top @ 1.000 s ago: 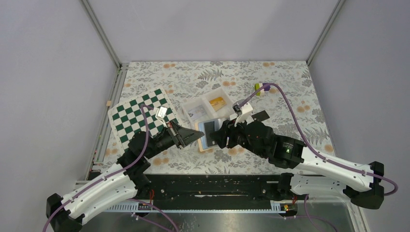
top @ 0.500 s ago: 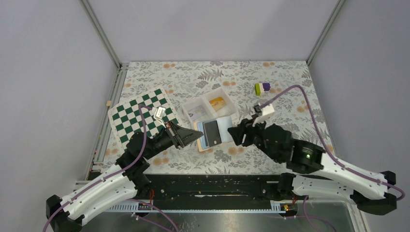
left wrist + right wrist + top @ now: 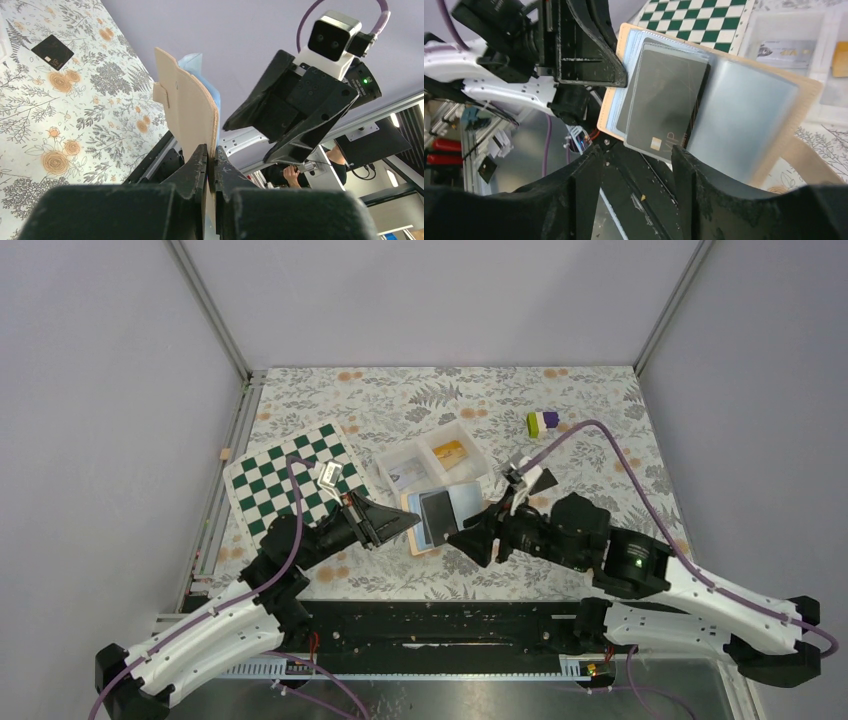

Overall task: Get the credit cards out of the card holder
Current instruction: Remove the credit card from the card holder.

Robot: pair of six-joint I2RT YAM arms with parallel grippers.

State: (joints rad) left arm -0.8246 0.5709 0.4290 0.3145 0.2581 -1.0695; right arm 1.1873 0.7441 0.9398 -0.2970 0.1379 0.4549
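Observation:
The card holder (image 3: 462,502) lies open and lifted, pale blue panels with a tan border. My left gripper (image 3: 408,521) is shut on its left edge; in the left wrist view the tan back (image 3: 184,102) stands up from between the closed left gripper (image 3: 210,153). A dark credit card (image 3: 665,102) marked VIP sticks out of a sleeve beside the blue panel (image 3: 744,112). My right gripper (image 3: 634,156) is open, its fingers just below that card's lower edge and not touching it. From above, the right gripper (image 3: 468,541) sits at the holder's near edge.
A white two-compartment tray (image 3: 400,454) behind the holder holds a pale card (image 3: 408,476) and an orange card (image 3: 450,451). A green-and-white chequered board (image 3: 285,485) lies left. A black card (image 3: 52,52) rests on the floral cloth. A purple-and-green block (image 3: 543,422) sits far right.
My right gripper drew back to the right of the holder, then swung round to its near edge, pointing at the dark card. The left gripper and holder stayed put.

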